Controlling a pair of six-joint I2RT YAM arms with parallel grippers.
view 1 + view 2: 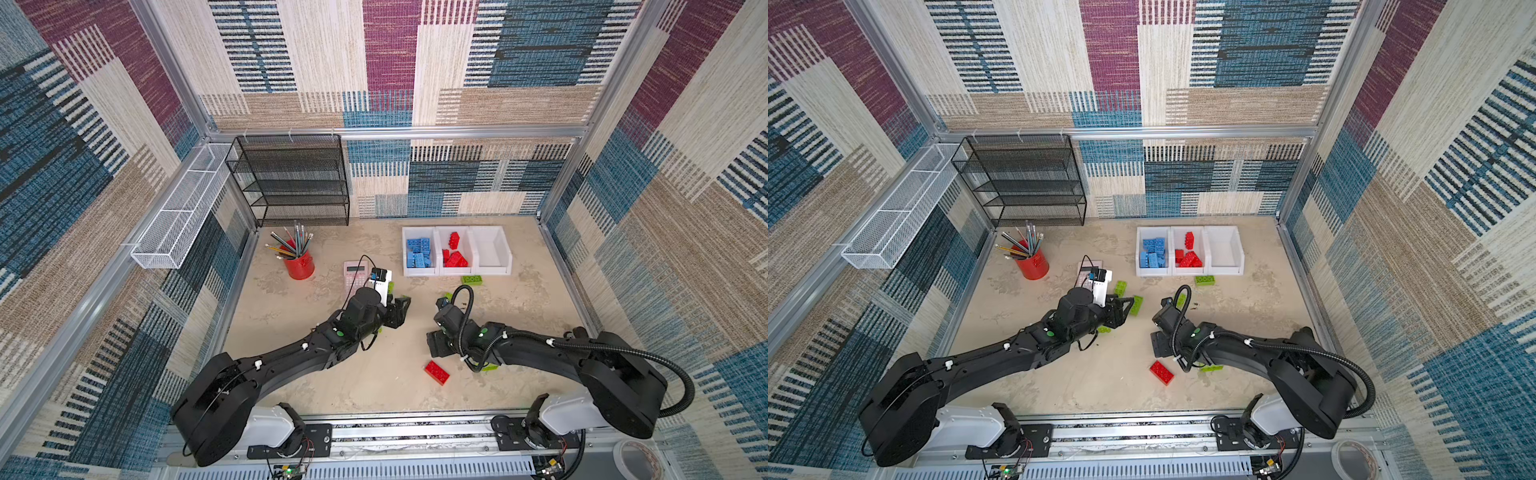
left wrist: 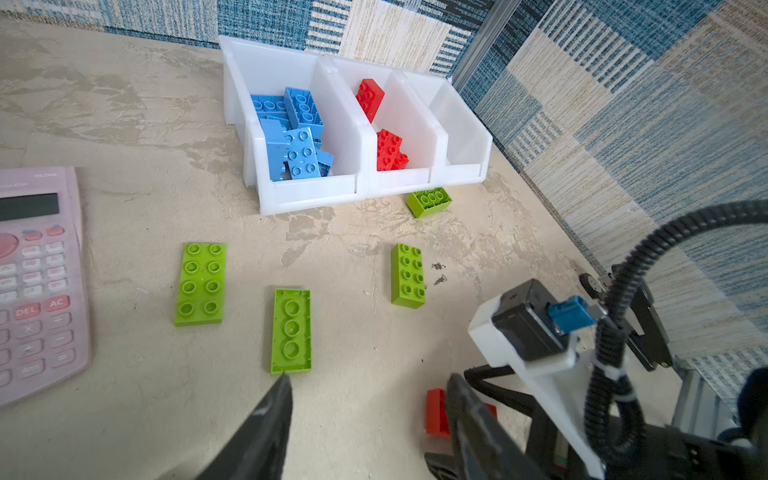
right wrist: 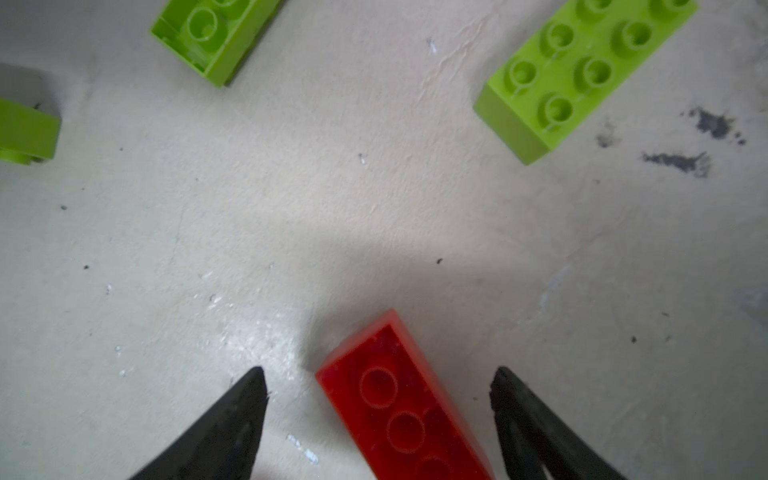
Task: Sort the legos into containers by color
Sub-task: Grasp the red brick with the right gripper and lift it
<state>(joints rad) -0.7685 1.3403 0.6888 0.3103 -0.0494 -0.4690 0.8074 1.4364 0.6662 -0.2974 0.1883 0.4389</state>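
Three joined white containers (image 1: 457, 272) stand at the back right. Blue legos (image 1: 419, 252) fill the left one, red legos (image 1: 455, 255) the middle one, and the right one (image 1: 492, 249) is empty. My right gripper (image 3: 378, 376) hangs open over a red lego (image 3: 399, 415) that lies studs-down on the table (image 1: 436, 372); its fingers stand apart from the brick on either side. My left gripper (image 2: 370, 384) is open and holds nothing, just short of an upturned green lego (image 2: 291, 330). More green legos (image 2: 200, 284) (image 2: 407, 275) (image 2: 429, 201) lie loose in front of the containers.
A pink calculator (image 2: 37, 282) lies left of the green bricks. A red pencil cup (image 1: 298, 264), a black mesh shelf (image 1: 291, 183) and a white wire tray (image 1: 183, 212) stand at the back left. The right arm's wrist (image 2: 536, 328) is close to my left gripper.
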